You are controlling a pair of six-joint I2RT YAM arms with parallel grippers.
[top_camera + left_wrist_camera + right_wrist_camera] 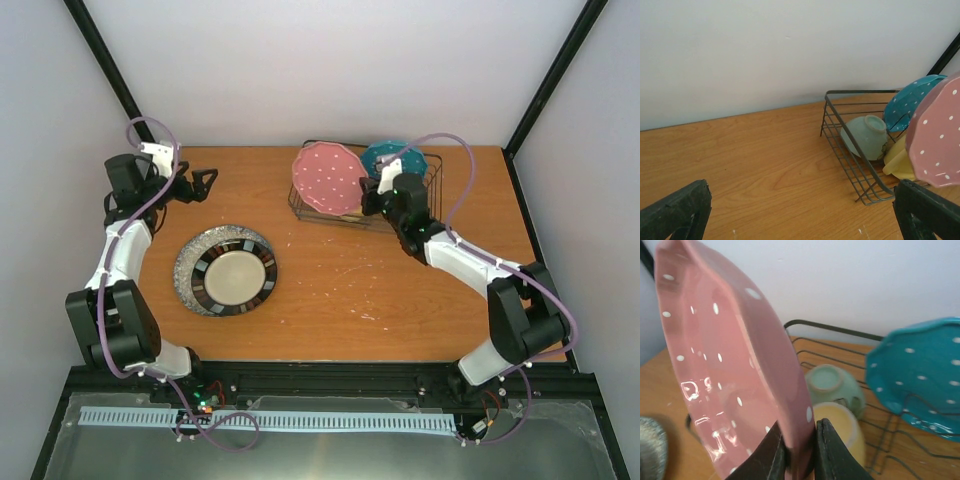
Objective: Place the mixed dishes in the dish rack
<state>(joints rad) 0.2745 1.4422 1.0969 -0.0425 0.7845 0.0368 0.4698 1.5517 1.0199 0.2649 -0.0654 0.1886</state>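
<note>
Right gripper (pixel 800 452): 2 fingers pinching the right rim of the pink plate (pixel 725 370), held upright over the left end of the rack (pixel 860 91).
Teal plate (pixel 920 380) stands tilted in the rack's right part.
Green bowl (pixel 832 385) and yellow mug (pixel 840 422) lie inside the rack.
Cream plate (pixel 235 275) sits on the grey plate (pixel 190 262), on the table (pixel 400 290) left of the rack and nearer the arm bases.
Left gripper (pixel 207 182): fingers spread, holding nothing, well left of the rack.

bowl (pixel 867 137) beside mug (pixel 900 161) in rack (pixel 860 91)

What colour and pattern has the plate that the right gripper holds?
The plate is pink with white dots, clearest in the right wrist view.
</note>
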